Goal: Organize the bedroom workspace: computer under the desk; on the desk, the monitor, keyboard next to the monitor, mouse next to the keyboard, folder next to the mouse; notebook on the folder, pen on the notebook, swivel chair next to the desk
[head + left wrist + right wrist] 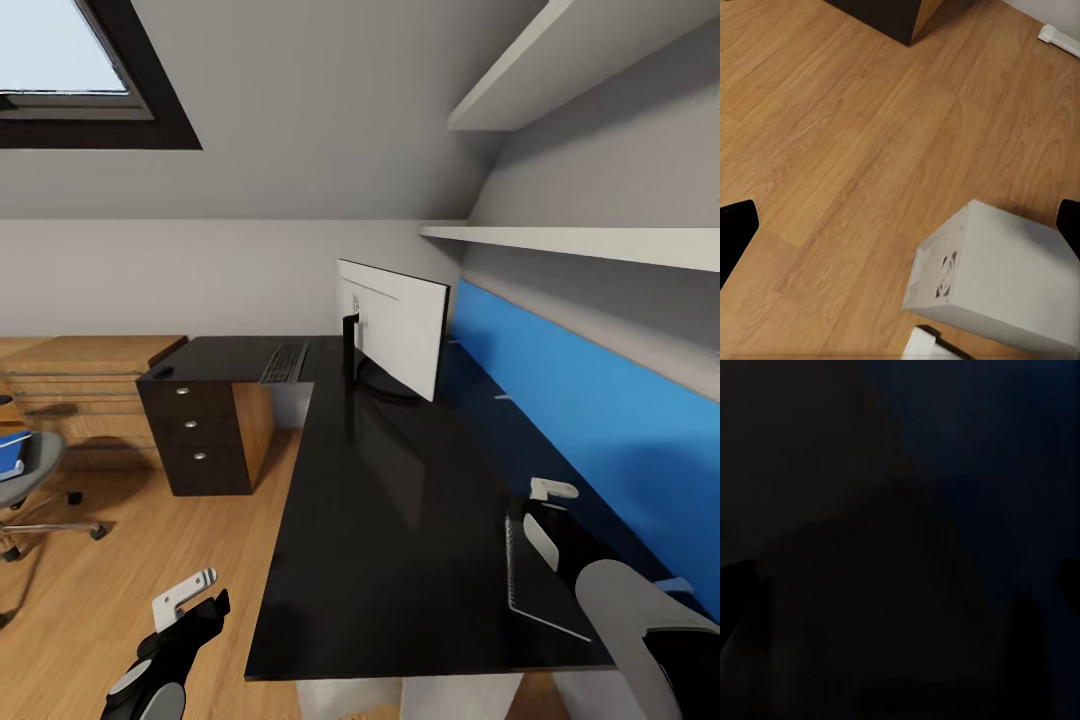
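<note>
Notebook [545, 585] flat on table [400, 520] beside right claw [548, 520], grip unclear; thin, light, flexible, best pinched at spine. Left claw [185, 597] apparently open, empty.

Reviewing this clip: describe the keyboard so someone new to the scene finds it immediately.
Start at the long glossy black desk running along the blue wall panel, and follow it to the far corner where the white-backed flat monitor stands. Just left of the monitor's stand lies the dark grey flat keyboard, above a black drawer unit. Its ridged rows of keys distinguish it from the smooth desktop.
</note>
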### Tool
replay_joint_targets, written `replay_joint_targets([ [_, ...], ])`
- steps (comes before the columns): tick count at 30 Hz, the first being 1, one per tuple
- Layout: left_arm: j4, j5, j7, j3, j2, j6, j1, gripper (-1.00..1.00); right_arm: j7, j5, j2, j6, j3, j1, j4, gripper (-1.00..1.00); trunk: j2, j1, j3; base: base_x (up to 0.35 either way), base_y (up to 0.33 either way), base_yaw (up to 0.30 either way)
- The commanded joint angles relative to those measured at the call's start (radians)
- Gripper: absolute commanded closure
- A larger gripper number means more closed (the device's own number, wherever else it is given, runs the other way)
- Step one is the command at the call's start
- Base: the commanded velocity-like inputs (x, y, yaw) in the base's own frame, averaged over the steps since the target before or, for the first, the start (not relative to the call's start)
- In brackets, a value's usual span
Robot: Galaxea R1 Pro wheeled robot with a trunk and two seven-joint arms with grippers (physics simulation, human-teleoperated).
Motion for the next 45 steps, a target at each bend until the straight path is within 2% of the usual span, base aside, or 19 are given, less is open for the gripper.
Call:
replay_joint_targets([
  [1,-0.001,0.005,0.008,-0.002,0.001,0.003,-0.001,-1.00,-0.005,-0.012,-0.001,0.012,0.008,0.000,0.057,-1.00,-0.001,0.000,-0.001,-0.053,0.000,0.000],
  [35,-0.001,0.005,0.008,-0.002,0.001,0.004,-0.001,-1.00,-0.006,-0.010,0.000,0.011,0.010,0.000,0.057,-1.00,-0.001,0.000,-0.001,-0.155,0.000,0.000],
  [45,-0.001,0.005,0.008,-0.002,0.001,0.004,-0.001,-1.00,-0.007,-0.009,0.000,0.010,0.010,0.000,0.057,-1.00,-0.001,0.000,-0.001,-0.038,0.000,0.000],
])
